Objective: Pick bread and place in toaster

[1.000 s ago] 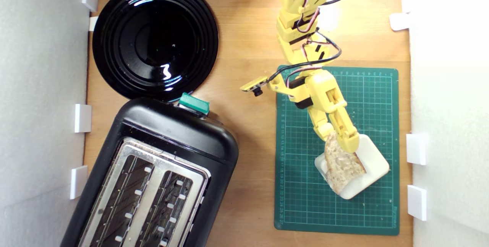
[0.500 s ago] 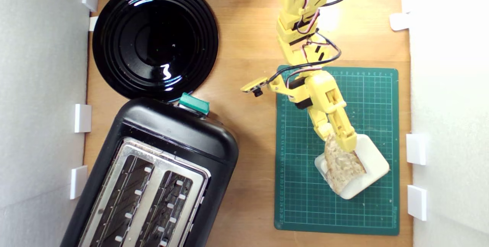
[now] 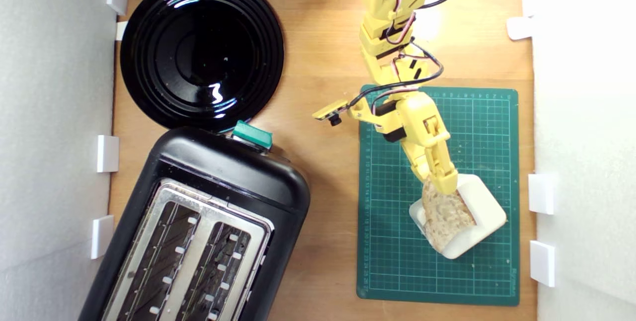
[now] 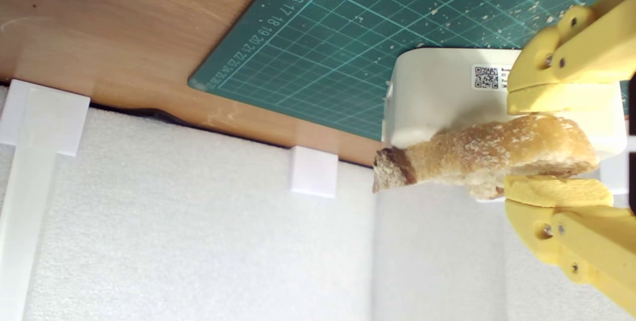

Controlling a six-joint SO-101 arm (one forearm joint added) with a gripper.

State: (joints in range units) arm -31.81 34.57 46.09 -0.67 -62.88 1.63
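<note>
The bread [image 3: 447, 216] is a half-oval slice with a tan crust, leaning on a cream rounded-square block [image 3: 484, 206] at the exterior view's right. My yellow gripper [image 3: 439, 184] is closing around the slice's upper end. In the wrist view both yellow fingers [image 4: 556, 100] are closing in on the bread [image 4: 487, 154], one on each face, with the crust end sticking out past them. The black toaster [image 3: 198, 231] lies at the exterior view's lower left, its two slots facing up and empty and its teal lever [image 3: 252, 134] at the near end.
The cream block [image 4: 432, 97] rests on a green cutting mat [image 3: 387, 261]. A glossy black plate [image 3: 201, 52] sits above the toaster. White foam walls with white clips [image 3: 541, 193] border the wooden table on both sides.
The two fingers have drawn closer together around the bread's upper end. The slice and the block have stayed in place.
</note>
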